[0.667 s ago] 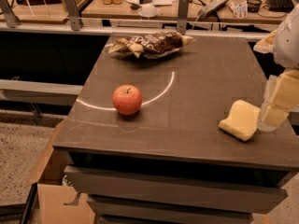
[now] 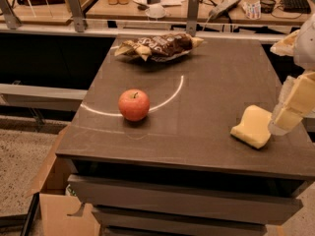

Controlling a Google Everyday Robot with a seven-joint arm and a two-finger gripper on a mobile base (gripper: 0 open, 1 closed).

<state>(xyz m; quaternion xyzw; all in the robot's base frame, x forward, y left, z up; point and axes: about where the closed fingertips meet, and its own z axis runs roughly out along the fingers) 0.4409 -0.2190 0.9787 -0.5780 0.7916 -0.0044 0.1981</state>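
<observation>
A red apple stands left of centre on the dark brown table. A yellow sponge lies near the table's right front corner. My gripper hangs at the right edge of the camera view, just right of the sponge and well above the table. A crumpled brown and yellow snack bag lies at the far side of the table. The gripper holds nothing that I can see.
A pale curved mark runs across the tabletop behind the apple. An open cardboard box sits on the floor at the table's front left. Behind the table is a rail and a cluttered wooden desk.
</observation>
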